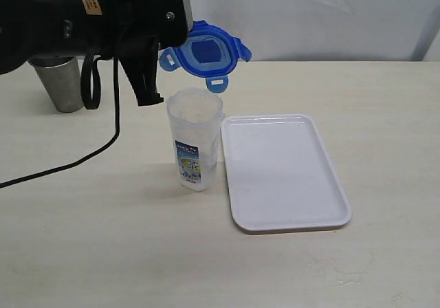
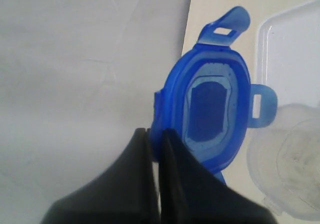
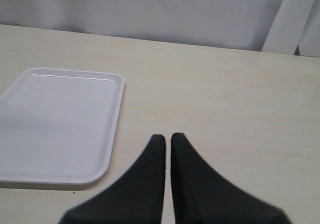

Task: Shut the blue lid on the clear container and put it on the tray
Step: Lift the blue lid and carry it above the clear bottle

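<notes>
"The clear container [image 1: 196, 143] stands upright on the bench [image 1: 103, 253] with its mouth open, and the tray [image 1: 282, 170] is just beside it. What's the job now?"

"Seating the blue lid [image 1: 206, 52]. It hangs just above and a little behind the container's mouth, tilted rather than level. I'd flatten it first, centre it over the rim and lower it straight down with the flaps clear of the lip. I'd only press once it sits flat, or that tall canister may tip."

"And the arms?"

"The left arm reaches in high from the container's left, its left pincer [image 2: 155, 134] pinched narrow on the lid's edge. The right pincer [image 3: 165, 138] is closed on nothing, beyond the tray from the container. A steel cup [image 1: 60, 81] stands farther back, well apart."
</notes>
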Robot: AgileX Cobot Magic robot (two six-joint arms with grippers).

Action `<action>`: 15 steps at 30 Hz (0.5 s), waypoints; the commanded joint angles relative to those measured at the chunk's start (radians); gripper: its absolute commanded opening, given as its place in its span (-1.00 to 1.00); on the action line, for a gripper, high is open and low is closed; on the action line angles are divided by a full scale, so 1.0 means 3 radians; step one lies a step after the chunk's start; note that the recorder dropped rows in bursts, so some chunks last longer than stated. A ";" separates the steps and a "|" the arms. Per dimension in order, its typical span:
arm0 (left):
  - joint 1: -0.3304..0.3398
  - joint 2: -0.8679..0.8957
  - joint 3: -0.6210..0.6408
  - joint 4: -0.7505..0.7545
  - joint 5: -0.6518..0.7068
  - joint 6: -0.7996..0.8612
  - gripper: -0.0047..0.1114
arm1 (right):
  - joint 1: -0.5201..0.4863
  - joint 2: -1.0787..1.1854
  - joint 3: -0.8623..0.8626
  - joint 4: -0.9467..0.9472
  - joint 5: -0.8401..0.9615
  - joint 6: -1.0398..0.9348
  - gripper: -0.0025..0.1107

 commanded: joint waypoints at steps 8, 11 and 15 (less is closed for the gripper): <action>-0.0019 0.0239 -0.0016 0.0032 -0.0608 0.0253 -0.92 | -0.0013 -0.0015 0.0013 0.0019 0.0003 0.0003 -0.88; -0.0019 0.0386 -0.0016 0.0025 -0.0749 0.0325 -0.92 | -0.0013 -0.0015 0.0013 0.0019 0.0003 0.0003 -0.88; -0.0019 0.0454 -0.0016 0.0014 -0.0929 0.0372 -0.92 | -0.0013 -0.0015 0.0013 0.0019 0.0003 0.0003 -0.88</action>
